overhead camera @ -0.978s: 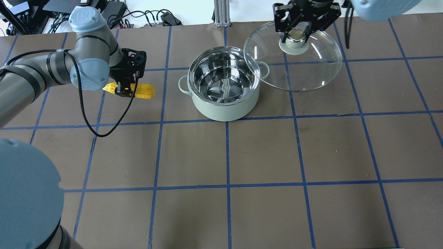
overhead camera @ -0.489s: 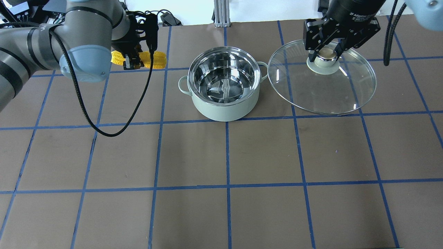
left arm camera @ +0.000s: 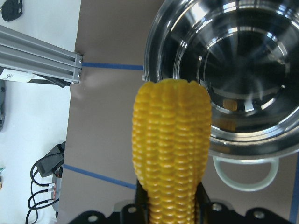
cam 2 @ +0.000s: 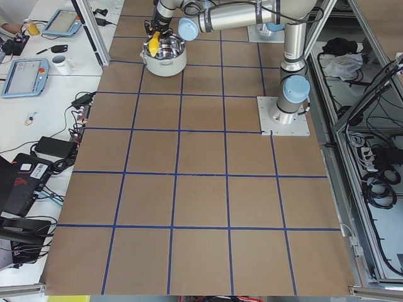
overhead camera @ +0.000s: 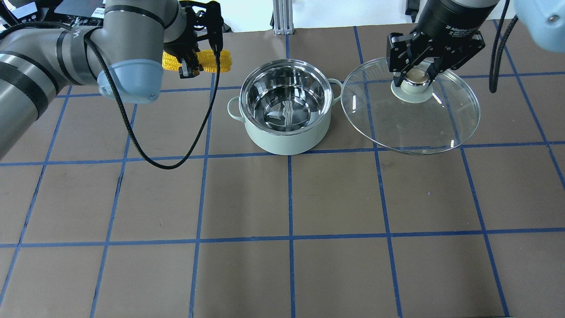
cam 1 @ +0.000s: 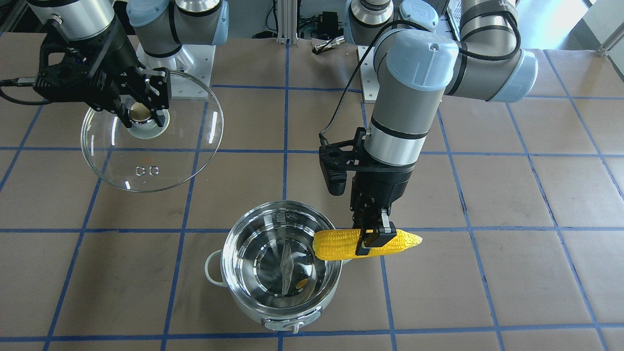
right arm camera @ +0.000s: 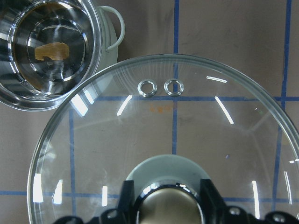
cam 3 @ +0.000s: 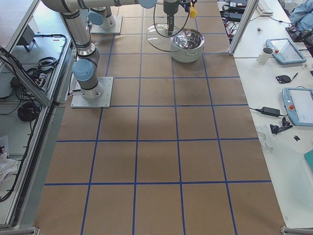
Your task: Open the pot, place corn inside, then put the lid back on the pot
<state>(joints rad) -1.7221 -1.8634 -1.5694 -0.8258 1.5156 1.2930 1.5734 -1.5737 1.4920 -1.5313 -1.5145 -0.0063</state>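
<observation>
The mint-green pot (overhead camera: 287, 142) stands open on the table, its steel inside empty; it also shows in the front view (cam 1: 292, 318). My left gripper (overhead camera: 190, 66) is shut on the yellow corn (overhead camera: 223, 61) and holds it level in the air beside the pot's left rim. In the front view the corn's (cam 1: 341, 243) blunt end reaches the rim. The left wrist view shows the corn (left arm camera: 170, 140) pointing at the pot (left arm camera: 243, 177). My right gripper (overhead camera: 414, 77) is shut on the knob of the glass lid (overhead camera: 410, 123) and holds it to the right of the pot.
Brown table with a blue tape grid. An aluminium post (overhead camera: 282, 17) and cables (overhead camera: 198, 22) lie along the back edge. The left arm's black cable (overhead camera: 145, 154) hangs in a loop over the table. The lid (cam 1: 151, 146) hangs near the pot.
My left gripper has lifted the corn from the table and carried it back and right toward the pot. My right gripper moved the lid right, then held nearly still.
</observation>
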